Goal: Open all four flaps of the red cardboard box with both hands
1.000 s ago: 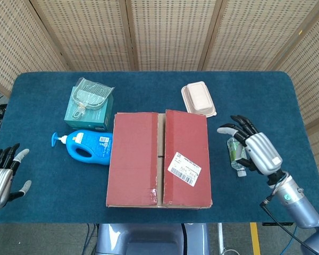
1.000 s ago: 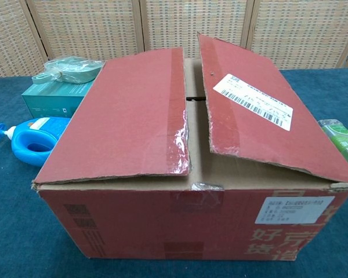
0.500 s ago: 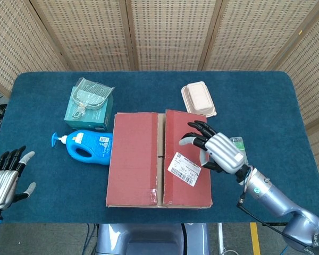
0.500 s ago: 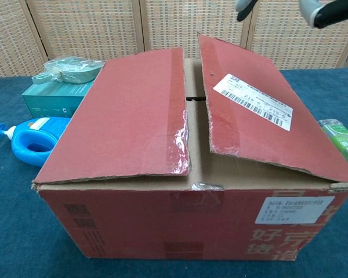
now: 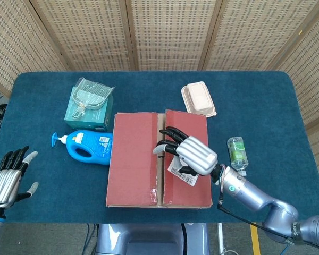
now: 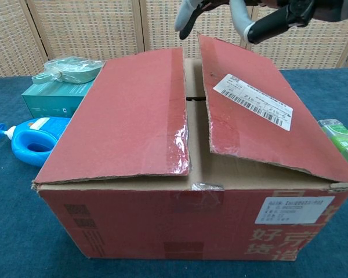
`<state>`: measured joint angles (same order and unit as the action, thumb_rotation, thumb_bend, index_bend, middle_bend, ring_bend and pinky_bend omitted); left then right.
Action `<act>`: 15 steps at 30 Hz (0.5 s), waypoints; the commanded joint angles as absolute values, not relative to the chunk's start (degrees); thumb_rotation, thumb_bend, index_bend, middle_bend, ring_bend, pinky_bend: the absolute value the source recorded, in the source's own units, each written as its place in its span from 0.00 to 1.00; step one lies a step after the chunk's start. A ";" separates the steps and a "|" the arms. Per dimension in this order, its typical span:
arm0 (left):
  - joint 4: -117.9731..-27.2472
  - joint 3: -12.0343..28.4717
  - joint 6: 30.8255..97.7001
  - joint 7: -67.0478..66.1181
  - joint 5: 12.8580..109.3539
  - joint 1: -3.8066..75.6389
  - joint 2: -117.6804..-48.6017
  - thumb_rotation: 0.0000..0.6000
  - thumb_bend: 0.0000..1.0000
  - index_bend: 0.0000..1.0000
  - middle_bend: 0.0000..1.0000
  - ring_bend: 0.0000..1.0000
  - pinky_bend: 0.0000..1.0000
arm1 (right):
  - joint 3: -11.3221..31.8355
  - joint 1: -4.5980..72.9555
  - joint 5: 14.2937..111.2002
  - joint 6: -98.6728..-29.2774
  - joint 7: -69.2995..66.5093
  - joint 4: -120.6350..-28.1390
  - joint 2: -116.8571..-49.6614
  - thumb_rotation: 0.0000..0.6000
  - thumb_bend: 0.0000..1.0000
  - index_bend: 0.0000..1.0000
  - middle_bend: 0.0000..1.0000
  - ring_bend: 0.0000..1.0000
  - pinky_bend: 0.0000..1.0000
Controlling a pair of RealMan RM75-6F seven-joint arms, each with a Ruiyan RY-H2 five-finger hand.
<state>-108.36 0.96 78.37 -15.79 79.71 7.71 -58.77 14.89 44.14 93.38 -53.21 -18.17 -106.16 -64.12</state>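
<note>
The right hand (image 5: 189,155) hovers over the box (image 5: 158,158), fingers spread and holding nothing, its fingertips (image 6: 184,16) above the gap between the two top flaps. The right flap (image 6: 255,110) is slightly lifted along that gap; the left flap (image 6: 124,116) lies nearly flat. The left hand (image 5: 6,179) is well left of the box, empty and spread. The box sits mid-table, a blue bottle (image 5: 85,146) just beside its left side. No flap looks opened yet; all four remain.
</note>
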 commanded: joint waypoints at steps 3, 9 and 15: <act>-108.39 1.02 78.29 -15.98 79.93 7.94 -58.94 0.97 0.33 0.12 0.00 0.00 0.00 | 14.84 45.54 92.18 -52.07 -16.08 -106.18 -65.37 1.00 1.00 0.28 0.29 0.00 0.00; -108.39 0.95 78.15 -16.15 80.09 8.12 -59.18 0.97 0.33 0.12 0.00 0.00 0.00 | 14.15 46.56 90.69 -51.05 -13.55 -104.97 -66.84 1.00 1.00 0.28 0.29 0.00 0.00; -108.37 0.88 78.06 -16.19 79.94 8.16 -59.24 0.97 0.33 0.12 0.00 0.00 0.00 | 13.34 46.81 89.54 -50.92 -11.80 -103.66 -67.88 1.00 1.00 0.29 0.29 0.00 0.00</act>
